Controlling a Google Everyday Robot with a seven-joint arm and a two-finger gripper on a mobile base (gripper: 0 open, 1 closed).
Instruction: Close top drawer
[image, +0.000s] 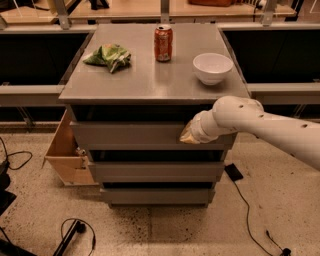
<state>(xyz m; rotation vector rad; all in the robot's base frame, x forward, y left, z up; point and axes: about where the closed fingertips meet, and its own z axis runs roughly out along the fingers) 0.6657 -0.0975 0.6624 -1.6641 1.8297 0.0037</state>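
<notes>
The top drawer (130, 134) is the widest grey front, just under the grey cabinet top (150, 80). It stands only slightly out, with a thin dark gap above it. My gripper (187, 135) is at the end of the white arm (260, 125) coming in from the right. It presses against the drawer front right of its middle. Two narrower grey drawer fronts (155, 171) sit below and stick out a little.
On the cabinet top lie a green bag (110, 55), a red soda can (163, 43) and a white bowl (212, 67). A tan open box (67, 150) stands at the cabinet's left side. Cables (75, 232) and a black cord (240, 190) lie on the speckled floor.
</notes>
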